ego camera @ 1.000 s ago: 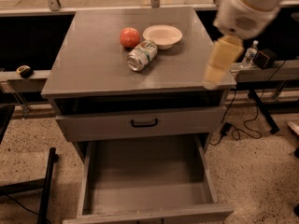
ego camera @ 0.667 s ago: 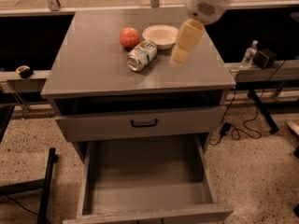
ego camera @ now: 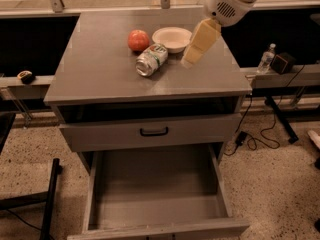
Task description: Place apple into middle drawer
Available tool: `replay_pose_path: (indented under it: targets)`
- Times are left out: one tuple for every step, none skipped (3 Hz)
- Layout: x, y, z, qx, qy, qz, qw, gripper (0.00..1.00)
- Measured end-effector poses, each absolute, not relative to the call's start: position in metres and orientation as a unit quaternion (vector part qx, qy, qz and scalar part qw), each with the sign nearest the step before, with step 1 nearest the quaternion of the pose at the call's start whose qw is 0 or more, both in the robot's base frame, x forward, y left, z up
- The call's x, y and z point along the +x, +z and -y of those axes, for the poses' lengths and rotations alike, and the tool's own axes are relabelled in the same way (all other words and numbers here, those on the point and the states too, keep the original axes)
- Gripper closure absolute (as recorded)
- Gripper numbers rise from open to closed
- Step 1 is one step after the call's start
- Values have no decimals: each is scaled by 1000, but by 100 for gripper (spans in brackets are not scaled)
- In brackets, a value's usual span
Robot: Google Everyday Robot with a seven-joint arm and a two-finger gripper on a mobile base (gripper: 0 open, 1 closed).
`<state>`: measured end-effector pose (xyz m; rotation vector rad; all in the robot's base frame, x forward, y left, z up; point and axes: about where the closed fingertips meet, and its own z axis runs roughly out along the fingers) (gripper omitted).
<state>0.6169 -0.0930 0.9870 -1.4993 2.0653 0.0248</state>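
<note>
Zero contact with apple (ego camera: 138, 40); approach step, likely. Empty gripper (ego camera: 193, 57) at its 3 o'clock, open or closed state untellable. Needed next: grasp, carry to drawer (ego camera: 155, 184).

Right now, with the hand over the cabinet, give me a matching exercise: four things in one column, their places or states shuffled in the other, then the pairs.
1. apple
2. can
3. middle drawer
4. hand

a. lying on its side on the cabinet top
b. pulled out, below the drawer front with the handle
c. above the cabinet top, just right of the bowl
d. resting just left of the bowl

Pairs: 1-d, 2-a, 3-b, 4-c.
</note>
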Motion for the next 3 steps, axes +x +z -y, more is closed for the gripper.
replay_pose_path:
  targets:
    - [671, 991, 89, -527, 15, -769, 360, 0]
    - [726, 989, 70, -523, 17, -749, 407, 0]
    - [777, 965, 38, -530, 33, -743, 407, 0]
